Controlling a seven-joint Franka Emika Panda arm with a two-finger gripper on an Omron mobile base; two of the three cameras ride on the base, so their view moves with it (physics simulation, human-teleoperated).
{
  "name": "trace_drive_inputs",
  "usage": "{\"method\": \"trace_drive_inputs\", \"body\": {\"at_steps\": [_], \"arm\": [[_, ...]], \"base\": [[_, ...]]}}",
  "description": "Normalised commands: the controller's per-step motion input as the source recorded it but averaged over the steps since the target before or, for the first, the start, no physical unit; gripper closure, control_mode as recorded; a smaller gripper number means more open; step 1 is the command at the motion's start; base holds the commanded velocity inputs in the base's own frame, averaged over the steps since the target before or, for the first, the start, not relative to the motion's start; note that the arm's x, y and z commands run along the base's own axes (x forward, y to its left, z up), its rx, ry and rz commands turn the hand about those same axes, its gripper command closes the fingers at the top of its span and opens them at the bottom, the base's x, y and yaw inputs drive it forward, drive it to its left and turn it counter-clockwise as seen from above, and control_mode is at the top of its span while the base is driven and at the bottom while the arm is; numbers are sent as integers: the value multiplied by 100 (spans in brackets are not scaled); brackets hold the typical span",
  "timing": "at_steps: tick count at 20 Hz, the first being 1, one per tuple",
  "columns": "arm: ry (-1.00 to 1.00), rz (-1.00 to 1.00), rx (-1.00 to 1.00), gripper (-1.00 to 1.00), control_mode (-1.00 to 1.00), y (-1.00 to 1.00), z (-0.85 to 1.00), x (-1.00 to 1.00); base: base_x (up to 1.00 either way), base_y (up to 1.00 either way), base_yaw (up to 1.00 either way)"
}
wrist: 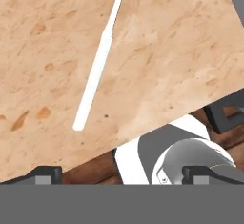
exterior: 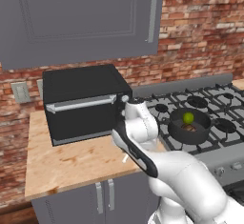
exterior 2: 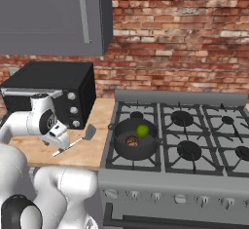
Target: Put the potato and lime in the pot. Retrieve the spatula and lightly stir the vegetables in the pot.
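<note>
A wooden counter (wrist: 181, 51) lies under the gripper (wrist: 121, 173), whose jaws stand wide apart. The spatula (wrist: 97, 58) lies just ahead of them, handle end nearest, head (exterior 2: 89, 132) seemingly toward the stove. Beyond, the pot (exterior 2: 135, 140) holds the potato (exterior 2: 131, 141) and lime (exterior 2: 142, 131).

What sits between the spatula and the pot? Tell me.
Bare wooden counter, then the stove's left edge and grate, seen in the right base view. The spatula lies flat on the counter; the pot sits on the front-left burner.
</note>
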Motion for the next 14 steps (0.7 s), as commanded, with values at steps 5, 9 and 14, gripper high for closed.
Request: {"method": "trace_drive_inputs", "body": {"at_steps": [5,9,14], "arm": [[0,0,0,-100,-100,3,-31,54],[7,5,0,-100,-100,9,0,45],[23,5,-1,-100,-100,7,0,20]], "base": [[0,0,0],[0,0,0],[0,0,0]]}}
